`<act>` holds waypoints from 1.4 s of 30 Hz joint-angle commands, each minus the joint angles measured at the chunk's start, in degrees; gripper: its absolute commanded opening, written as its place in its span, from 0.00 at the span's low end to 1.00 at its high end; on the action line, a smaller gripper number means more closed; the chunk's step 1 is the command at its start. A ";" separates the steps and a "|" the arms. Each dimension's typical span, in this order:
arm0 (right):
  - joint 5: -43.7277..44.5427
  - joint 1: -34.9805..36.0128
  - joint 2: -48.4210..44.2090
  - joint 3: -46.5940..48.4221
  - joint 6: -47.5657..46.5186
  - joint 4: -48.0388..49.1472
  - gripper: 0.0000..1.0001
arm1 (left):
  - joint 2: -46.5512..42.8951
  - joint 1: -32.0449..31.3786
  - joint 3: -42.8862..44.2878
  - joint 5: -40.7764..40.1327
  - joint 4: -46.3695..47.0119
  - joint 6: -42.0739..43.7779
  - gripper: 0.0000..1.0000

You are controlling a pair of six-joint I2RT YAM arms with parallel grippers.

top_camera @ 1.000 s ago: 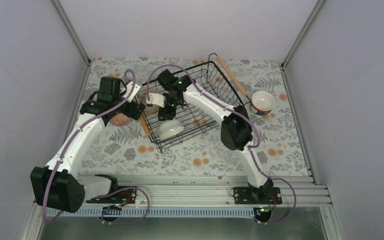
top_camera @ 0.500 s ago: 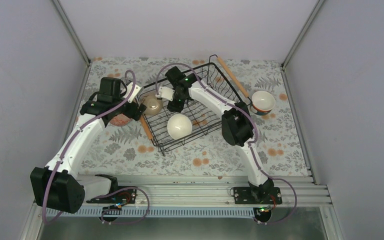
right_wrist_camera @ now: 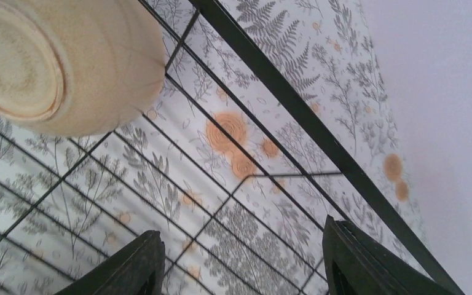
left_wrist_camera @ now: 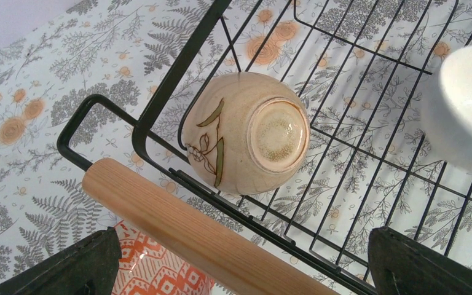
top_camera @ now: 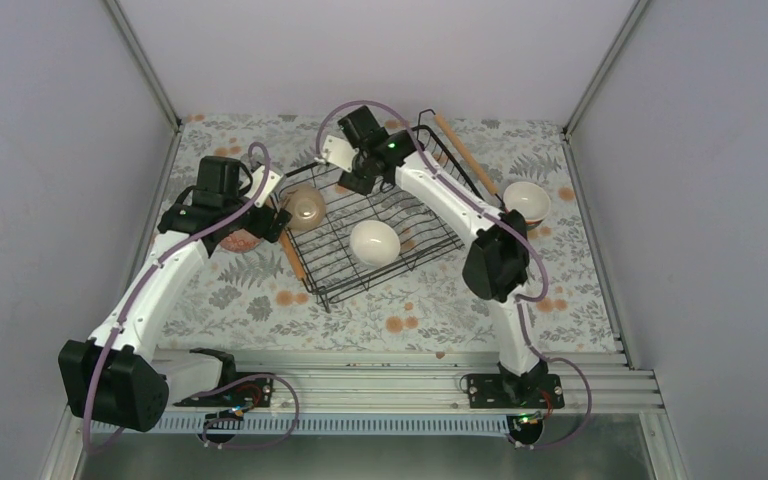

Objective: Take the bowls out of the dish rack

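Floral tabletop [top_camera: 260, 290] carries the black wire dish rack [top_camera: 430, 235] mid-frame, an upturned beige bowl [left_wrist_camera: 246, 132] in its left corner, a white bowl [top_camera: 374, 241] centred. Left gripper [left_wrist_camera: 244, 239] and right gripper [right_wrist_camera: 243, 230] both gape, holding nothing.

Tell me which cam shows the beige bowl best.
Left wrist: beige bowl whole, foot ring and leaf motif facing the camera, in the dish rack corner. Top external shows it small at the rack's left edge; right wrist crops it at the frame corner.
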 commanded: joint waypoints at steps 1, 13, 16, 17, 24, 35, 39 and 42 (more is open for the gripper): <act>0.84 -1.58 -4.59 -0.14 0.33 -6.45 0.62 | -0.93 0.43 -0.29 0.34 -0.30 0.40 1.00; -8.73 -3.40 -7.06 -9.63 -0.46 -15.06 0.56 | -1.61 0.41 -0.55 1.05 -0.39 0.57 1.00; -9.94 -3.44 -7.01 -11.46 -0.45 -15.78 0.54 | -1.55 0.40 -0.46 1.16 -0.38 0.64 1.00; -10.37 -3.43 -7.00 -11.92 -0.50 -15.84 0.54 | -1.48 0.43 -0.46 1.07 -0.39 0.66 1.00; -12.64 -3.44 -5.06 -13.38 -0.32 -16.71 0.50 | -1.18 0.43 -0.27 1.18 -0.39 0.66 1.00; -9.87 -2.71 -1.11 -15.07 2.22 -9.01 0.41 | -1.23 0.43 0.04 1.25 -0.54 0.70 1.00; -8.73 -2.43 -0.23 -14.23 3.71 -7.12 0.25 | -1.51 0.41 0.15 1.47 -0.74 0.70 1.00; -8.69 -2.32 -0.61 -13.76 4.33 -7.16 0.11 | -1.55 0.40 0.13 1.49 -0.72 0.75 1.00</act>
